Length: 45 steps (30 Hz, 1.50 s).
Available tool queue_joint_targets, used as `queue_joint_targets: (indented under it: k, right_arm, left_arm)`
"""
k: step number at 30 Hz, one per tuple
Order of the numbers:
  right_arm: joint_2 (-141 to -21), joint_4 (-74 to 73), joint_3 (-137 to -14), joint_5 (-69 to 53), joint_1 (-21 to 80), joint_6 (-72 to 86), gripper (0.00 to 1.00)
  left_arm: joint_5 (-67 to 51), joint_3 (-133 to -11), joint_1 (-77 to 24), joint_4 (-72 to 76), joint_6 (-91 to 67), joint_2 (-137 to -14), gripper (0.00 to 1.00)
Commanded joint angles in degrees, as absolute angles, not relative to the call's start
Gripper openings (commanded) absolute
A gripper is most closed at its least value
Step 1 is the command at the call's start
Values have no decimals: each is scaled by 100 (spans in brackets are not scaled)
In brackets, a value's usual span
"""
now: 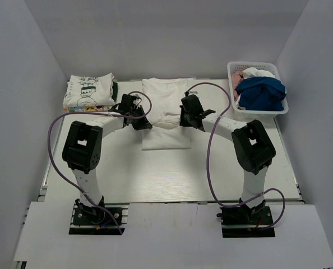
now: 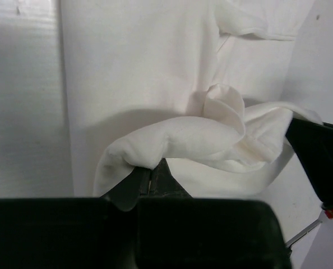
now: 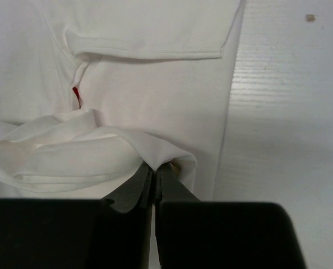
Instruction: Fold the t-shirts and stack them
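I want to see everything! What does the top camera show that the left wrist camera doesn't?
Only the top view: the basket holding a blue shirt, and the folded stack at the back left.
Only the left wrist view: up close, the left pincer shut on a bunched fold of the white shirt.
Both: that white shirt lying on the table, and the right pincer, though the wrist view catches only part of it.

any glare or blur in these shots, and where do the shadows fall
Top external: soft even light, sharp, but the white t-shirt barely stands out from the pale table. Left wrist: the left gripper is dark and soft-edged, with a shadow under the lifted fold. Right wrist: the right gripper is likewise dark; table grain crisp.
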<state>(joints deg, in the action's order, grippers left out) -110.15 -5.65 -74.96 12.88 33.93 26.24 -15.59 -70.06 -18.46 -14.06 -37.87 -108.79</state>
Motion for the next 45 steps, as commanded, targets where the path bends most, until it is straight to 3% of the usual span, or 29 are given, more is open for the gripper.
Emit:
queue_joint_targets:
  k: [1,2,3,4,5,6,7,8,9,12,19,23,28,30,32,36,39,40,41,42,43,44,45]
  right_arm:
    - [-11267,71,-7874,1108,3261,2391,0]
    - [-11407,1,-8040,1116,3235,2382,0]
    - [-11443,-191,-8181,1081,3217,2364,10]
    - [-11469,-228,-8217,1046,3208,2312,36]
    - [-11470,-211,-8253,976,3191,2277,47]
    - [-11418,-194,-8270,880,3190,2163,61]
    - [-11321,-219,-8262,870,3199,2188,74]
    - [-11268,-202,-8201,827,3208,2171,86]
    - [-11033,-193,-8096,835,3225,2171,90]
    - [-10602,-105,-7657,800,3208,2197,90]
    - [-9793,-343,-6129,-402,3252,2663,90]
    - [-9572,-142,-5512,-492,3243,2882,90]
    - [-9527,167,-5036,-545,3234,3058,90]
    - [-9597,395,-4966,-598,3234,3173,87]
    - [-9720,518,-4948,-624,3243,3234,84]
    - [-9861,343,-5071,-624,3234,3208,72]
    - [-9835,386,-4967,-545,3234,3217,61]
    - [-9835,500,-4948,-528,3208,3252,54]
    - [-9852,518,-4940,-536,3208,3252,47]
    - [-9879,527,-4992,-440,3217,3217,40]
    - [-9905,527,-5018,-387,3208,3226,33]
    - [-9897,588,-5036,-352,3225,3217,18]
    - [-9879,658,-4958,-273,3217,3182,13]
  left_arm:
    - [-1740,-7409,-1749,-1028,-3683,-10907,0]
    - [-1853,-7505,-1697,-1028,-3683,-11020,3]
    - [-1854,-7558,-1696,-1098,-3683,-11021,12]
    - [-1933,-7559,-1635,-1099,-3683,-11021,47]
    - [-1934,-7611,-1635,-1099,-3683,-11021,57]
    - [-1934,-7611,-1565,-1099,-3683,-10926,61]
    - [-1820,-7516,-1564,-994,-3683,-10829,74]
    - [-1819,-7375,-1564,-932,-3744,-10715,94]
    - [-1750,-7296,-1512,-871,-3796,-10609,100]
    - [-1749,-6988,-1512,-869,-3797,-10249,100]
    - [-1353,-5514,-1652,-1354,-3691,-9221,100]
    - [-1354,-4730,-1705,-1100,-3691,-8825,99]
    - [-1354,-4579,-1705,-896,-3691,-9061,76]
    - [-1424,-4579,-1705,-748,-3691,-9297,73]
    - [-1564,-4579,-1705,-677,-3744,-9483,63]
    - [-1626,-4684,-1705,-545,-3744,-9729,48]
    - [-1626,-4624,-1705,-414,-3814,-9852,31]
    - [-1626,-4623,-1705,-300,-3814,-9853,24]
    - [-1626,-4623,-1705,-299,-3814,-9931,9]
    - [-1748,-4623,-1705,-299,-3814,-10019,0]
    - [-1853,-4623,-1705,-299,-3867,-10020,0]
    - [-1915,-4623,-1705,-238,-3867,-10020,0]
    - [-1916,-4553,-1705,-168,-3867,-10020,0]
